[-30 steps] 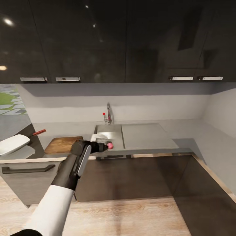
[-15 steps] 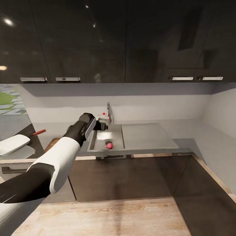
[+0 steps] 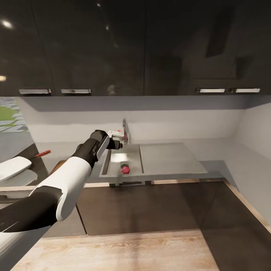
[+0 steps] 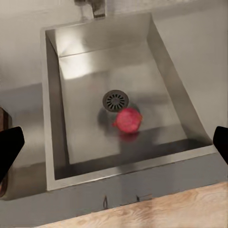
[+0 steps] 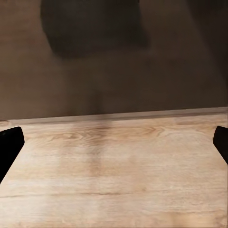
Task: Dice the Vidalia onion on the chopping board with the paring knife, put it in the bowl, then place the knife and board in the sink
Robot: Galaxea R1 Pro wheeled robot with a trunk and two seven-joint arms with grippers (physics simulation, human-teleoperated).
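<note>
The Vidalia onion (image 3: 125,169) shows as a small red ball on the floor of the steel sink (image 3: 121,155), close to the front wall. In the left wrist view the onion (image 4: 127,119) lies just beside the round drain (image 4: 115,100). My left gripper (image 3: 116,138) hangs open high above the front half of the basin; its dark fingertips (image 4: 9,148) stand far apart at the picture's edges. The white bowl (image 3: 13,168) and the red-handled paring knife (image 3: 41,154) lie on the countertop at far left. The chopping board (image 3: 57,166) is mostly hidden behind my left arm.
A flat steel drainboard (image 3: 169,158) runs right of the basin. Dark wall cabinets (image 3: 143,45) hang over the grey countertop (image 3: 226,150), which turns a corner at right. My right gripper (image 5: 114,142) is open, low over the wooden floor (image 5: 114,180) before a dark cabinet front.
My left arm has swung up from the sink's front edge to high above the basin. The camera has shifted a little. The onion has stayed put.
</note>
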